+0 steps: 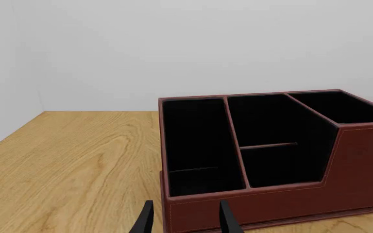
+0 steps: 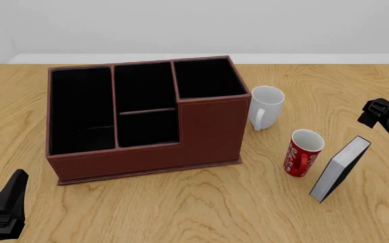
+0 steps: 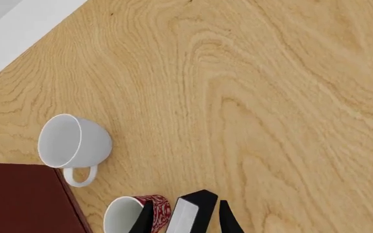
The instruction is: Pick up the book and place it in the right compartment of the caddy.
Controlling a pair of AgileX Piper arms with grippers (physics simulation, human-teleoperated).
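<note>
The book (image 2: 340, 169) stands upright and tilted on the table at the right, black cover with white page edges, just right of the red mug (image 2: 303, 152). The reddish-brown caddy (image 2: 208, 129) stands at centre-left, its right compartment (image 2: 208, 76) holding nothing. My right gripper (image 2: 374, 112) hovers above and behind the book, open. In the right wrist view the book's top (image 3: 193, 208) shows between its fingers (image 3: 227, 221), below them. My left gripper (image 1: 185, 224) is open and empty, low in front of the caddy (image 1: 271, 204); it also shows in the front view (image 2: 8, 200).
A white mug (image 2: 265, 107) stands beside the caddy's right wall, behind the red mug. In the right wrist view both the white mug (image 3: 73, 143) and the red mug (image 3: 131, 213) lie between the book and the caddy's corner (image 3: 25, 199).
</note>
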